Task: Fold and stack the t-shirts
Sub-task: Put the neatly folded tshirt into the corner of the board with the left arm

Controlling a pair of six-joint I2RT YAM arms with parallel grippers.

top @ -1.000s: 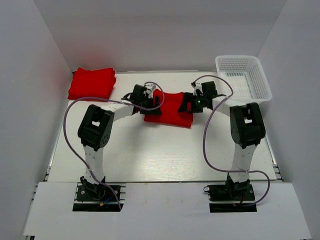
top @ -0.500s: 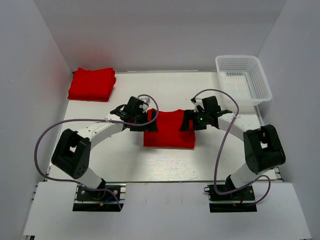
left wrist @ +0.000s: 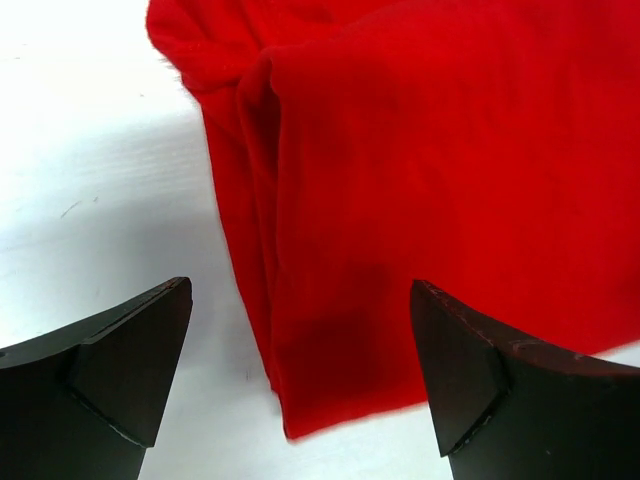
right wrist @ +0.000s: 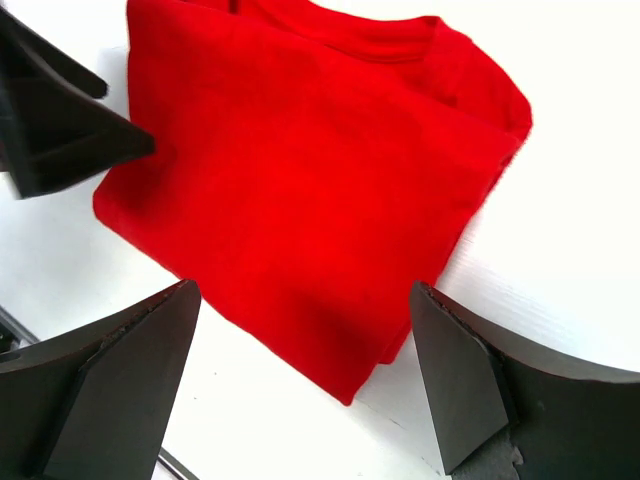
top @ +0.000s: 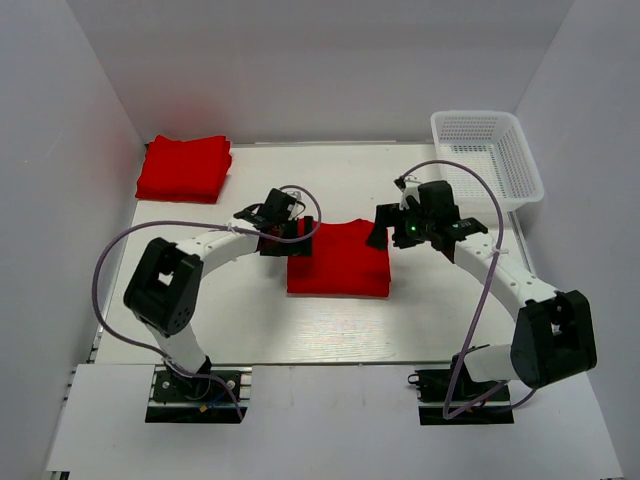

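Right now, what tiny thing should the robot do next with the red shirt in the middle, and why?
Probably bring the left gripper in onto the left edge of the folded t-shirt and close on it. It looks fully folded, both grippers hang open and empty on either side of it, and the stack of folded red shirts lies in the far left corner.

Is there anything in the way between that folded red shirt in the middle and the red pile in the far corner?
Only the robot's own left hand, open beside the folded t-shirt on the side facing the pile. Otherwise just bare table lies between them.
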